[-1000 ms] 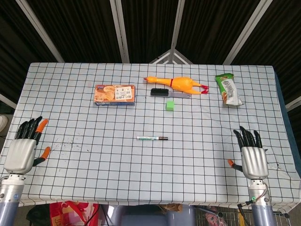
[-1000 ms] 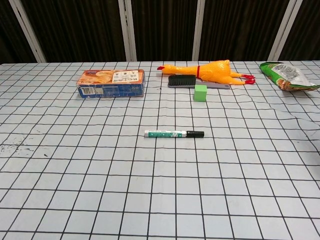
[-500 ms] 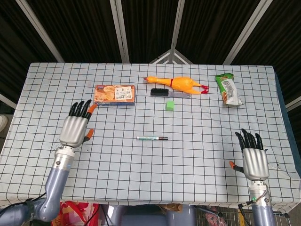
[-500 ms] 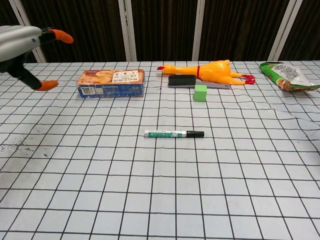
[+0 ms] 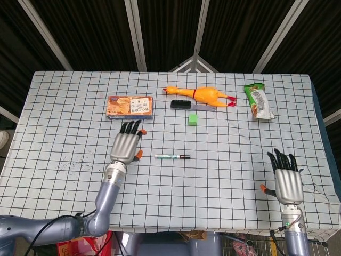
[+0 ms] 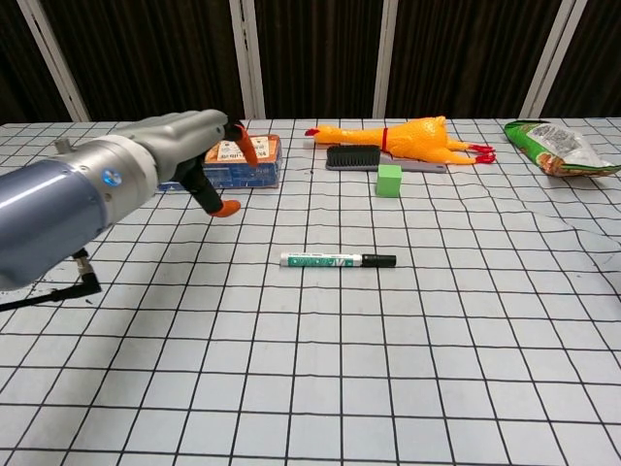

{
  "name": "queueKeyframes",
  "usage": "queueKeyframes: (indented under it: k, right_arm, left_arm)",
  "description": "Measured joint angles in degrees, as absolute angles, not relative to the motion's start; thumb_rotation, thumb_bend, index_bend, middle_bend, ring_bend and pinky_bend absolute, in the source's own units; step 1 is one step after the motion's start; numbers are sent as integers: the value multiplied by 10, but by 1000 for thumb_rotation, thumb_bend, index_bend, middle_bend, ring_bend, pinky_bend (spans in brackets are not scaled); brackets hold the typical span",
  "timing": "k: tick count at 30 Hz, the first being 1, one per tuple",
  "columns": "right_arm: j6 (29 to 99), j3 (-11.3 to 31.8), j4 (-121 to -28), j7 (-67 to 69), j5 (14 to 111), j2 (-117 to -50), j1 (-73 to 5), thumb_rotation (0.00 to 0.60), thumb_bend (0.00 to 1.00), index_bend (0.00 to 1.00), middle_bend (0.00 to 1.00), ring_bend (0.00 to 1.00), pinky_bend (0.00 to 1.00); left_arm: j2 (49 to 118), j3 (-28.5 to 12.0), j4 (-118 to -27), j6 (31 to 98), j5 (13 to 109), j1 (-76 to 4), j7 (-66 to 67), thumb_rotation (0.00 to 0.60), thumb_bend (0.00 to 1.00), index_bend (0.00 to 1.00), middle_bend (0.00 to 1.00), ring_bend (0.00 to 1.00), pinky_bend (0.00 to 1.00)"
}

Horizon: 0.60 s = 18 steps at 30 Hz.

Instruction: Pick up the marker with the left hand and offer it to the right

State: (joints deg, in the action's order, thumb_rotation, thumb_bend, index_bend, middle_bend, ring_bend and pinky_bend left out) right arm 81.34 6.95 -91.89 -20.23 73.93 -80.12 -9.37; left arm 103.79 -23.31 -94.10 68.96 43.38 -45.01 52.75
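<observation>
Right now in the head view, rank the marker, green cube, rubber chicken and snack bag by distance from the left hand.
From the left hand:
1. Marker, just to its right.
2. Green cube, farther back and right.
3. Rubber chicken, behind the cube.
4. Snack bag, far right.

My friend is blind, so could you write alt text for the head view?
The left robot hand, fingers spread, hovers just left of a marker lying on a checked table. The right robot hand waits open at the near right edge.
</observation>
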Motion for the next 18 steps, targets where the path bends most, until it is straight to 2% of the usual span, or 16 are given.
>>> queueKeyframes:
  k: [11,18]
  right_arm:
    - [807,70,-894,-182,735,-809,-93,600,122,140,78,107,36]
    - [804,68,-880,-166,735,-805,-89,600,123,140,77,107,36]
  left_arm:
    - [1110,-262,-936,755,370,-540,632,600,456,333,23,0,0]
    - [1157,-275,-889,764,328,-578,648,600,456,333,23,0,0]
